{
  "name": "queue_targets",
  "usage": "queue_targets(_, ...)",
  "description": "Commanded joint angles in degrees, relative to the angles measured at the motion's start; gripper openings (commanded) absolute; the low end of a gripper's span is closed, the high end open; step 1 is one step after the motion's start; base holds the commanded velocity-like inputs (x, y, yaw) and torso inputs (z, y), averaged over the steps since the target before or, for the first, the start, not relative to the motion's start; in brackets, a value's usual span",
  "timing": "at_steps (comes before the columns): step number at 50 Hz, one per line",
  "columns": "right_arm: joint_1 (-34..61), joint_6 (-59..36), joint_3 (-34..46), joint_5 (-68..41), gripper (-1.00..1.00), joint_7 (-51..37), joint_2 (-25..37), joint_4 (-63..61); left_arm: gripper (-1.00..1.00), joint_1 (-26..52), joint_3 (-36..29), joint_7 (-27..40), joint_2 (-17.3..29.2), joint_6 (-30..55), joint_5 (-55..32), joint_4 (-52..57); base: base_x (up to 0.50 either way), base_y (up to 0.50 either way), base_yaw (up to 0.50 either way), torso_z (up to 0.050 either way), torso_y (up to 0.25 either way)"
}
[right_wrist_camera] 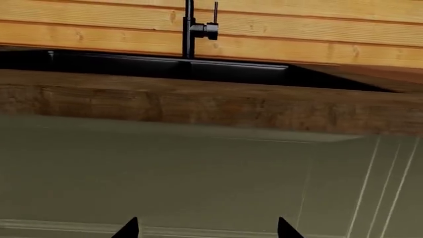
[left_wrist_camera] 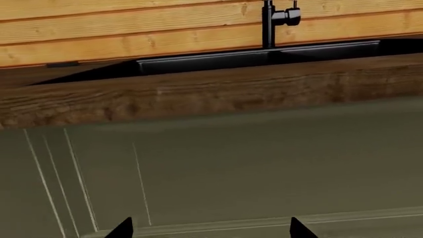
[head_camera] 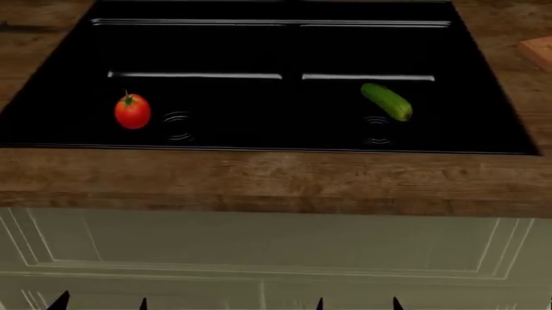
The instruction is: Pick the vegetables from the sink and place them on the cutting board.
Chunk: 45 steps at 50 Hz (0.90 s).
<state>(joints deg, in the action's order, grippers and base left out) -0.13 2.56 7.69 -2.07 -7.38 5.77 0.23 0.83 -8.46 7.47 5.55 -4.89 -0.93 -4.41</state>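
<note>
1. Sink first: the wide glossy black double-basin sink sat sunk in the dark rough-grained wooden countertop, and both vegetables lay inside it.
2. The smooth elongated dark-green cucumber lay slantwise in the right basin; probably firm and slick, best pinched across its middle.
3. The round glossy red tomato sat in the left basin beside a drain; likely soft-skinned and prone to roll, so a gentle squeeze across its widest part.
4. Only a corner of the light reddish-brown wooden cutting board showed, far right.
5. The left gripper and right gripper hung low before the cabinet, tips spread, holding nothing.
6. No writing or brand was readable.
</note>
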Motion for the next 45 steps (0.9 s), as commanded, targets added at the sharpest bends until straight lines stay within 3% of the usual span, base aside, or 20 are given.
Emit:
queue_targets(1,0.42,0.48,-0.77,0.31,1.0,0.76,-0.41,1.01,1.0,1.19,1.42,0.16,-1.31,-0.22,-0.82,-1.19,0.0,0.5,0.0,0.0,0.0)
queue_targets(4,-0.91,0.54,-1.17,0.26,1.0,-0.59,-0.42,-1.11,1.0,0.77,1.49,0.53,-1.69,-0.58,-1.91,-1.59,0.0,0.5,0.0,0.0,0.0)
queue_targets(7,-0.9,-18.53,-1.07,-2.32,1.0,-0.04,2.02,-16.23,1.0,5.3,0.12,1.4,-2.28,-5.47,0.06,-8.88,0.03,0.17,0.0,0.0,0.0)
queue_targets(9,2.29,-30.24,-3.23,-3.98,1.0,0.39,4.88,-28.91,1.0,-2.15,-3.41,3.58,-2.09,-11.07,5.84,-3.59,0.0,0.0,0.0,0.05,-0.038)
queue_targets(10,6.5,-37.96,-5.26,-6.3,1.0,0.97,6.11,-33.31,1.0,2.69,2.12,-1.98,4.43,-2.48,12.25,5.0,0.0,0.0,0.0,0.05,-0.041)
queue_targets(11,9.89,-43.72,-6.08,-7.56,1.0,1.27,7.07,-36.23,1.0,5.69,3.4,-6.06,4.15,6.12,5.03,13.59,0.0,0.0,0.0,0.05,-0.018)
queue_targets(12,12.7,-48.16,-6.51,-8.58,1.0,1.61,7.88,-38.61,1.0,5.49,4.43,-6.64,3.3,12.46,2.27,15.28,0.0,0.0,0.0,0.05,-0.016)
queue_targets(13,15.93,-51.94,-6.23,-8.63,1.0,1.72,9.15,-40.52,1.0,5.76,4.41,-5.73,3.62,12.04,3.54,14.92,0.0,0.0,0.0,0.05,-0.014)
queue_targets(14,20.09,-57.11,-8.23,-10.68,1.0,2.33,9.36,-41.75,1.0,13.99,5.69,-5.33,3.97,20.63,7.17,23.51,0.0,0.0,0.0,0.05,-0.012)
queue_targets(16,27.76,-64.81,-8.35,-11.77,1.0,2.8,11.22,-42.16,1.0,20.88,5.41,-8.21,4.36,37.82,6.88,34.4,0.0,0.0,0.0,0.05,-0.013)
queue_targets(18,34.36,-70.29,-8.66,-12.8,1.0,3.46,12.28,-41.52,1.0,26.44,6.94,-9.77,4.96,52.09,5.42,32.94,0.0,0.0,0.0,0.05,-0.014)
queue_targets(20,40.2,-72.18,-7.72,-12.65,1.0,3.96,13.6,-38.34,1.0,33.41,6.19,-11.2,6.64,54.86,5.54,29.46,0.0,0.0,0.0,0.05,-0.014)
queue_targets(23,45.59,-71.08,-4.78,-11.53,1.0,4.31,14.4,-31.62,1.0,40.45,5.79,-11.75,6.97,55.54,5.25,22.31,0.0,0.0,0.0,0.05,-0.012)
queue_targets(27,50.19,-61.14,-0.1,-8.85,1.0,5.33,13.01,-13.63,1.0,49.3,2.58,-10.4,5.82,48.36,6.1,2.28,0.0,0.0,0.0,0.05,-0.012)
queue_targets(30,54.66,-51.3,6.88,-4.6,1.0,6.65,12.01,6.51,1.0,56.26,-0.33,-8.18,3.92,37.8,7.15,-18.32,0.0,0.0,0.0,0.05,-0.011)
queue_targets(34,63.14,-34.03,8.59,-2.36,1.0,7.94,9.51,37.3,1.0,68.05,-2.39,-6.07,0.68,20.08,7.27,-48.29,0.0,0.0,0.0,0.05,-0.011)
queue_targets(36,66.75,-30.36,9.04,-1.63,1.0,8.15,8.98,46.1,1.0,74.79,-2.98,-4.39,-0.88,9.66,7.26,-65.48,0.0,0.0,0.0,0.05,-0.012)
queue_targets(37,68.37,-29.22,9.92,-0.9,1.0,8.57,8.72,49.76,1.0,74.97,-2.88,-4.19,-0.93,9.6,6.86,-70.48,0.0,0.0,0.0,0.05,-0.01)
queue_targets(40,75.62,-25.44,14.11,2.27,1.0,11.35,7.04,62.63,1.0,74.28,-1.95,-5.54,-0.5,11.43,4.87,-70.51,0.32,0.0,0.0,0.033,-0.007)
queue_targets(45,74.87,-29.53,14.57,2.34,1.0,12.43,7.7,54.97,1.0,74.88,-1.83,-3.97,1.23,12.42,4.32,-70.47,0.5,0.0,0.0,0.0,0.0)
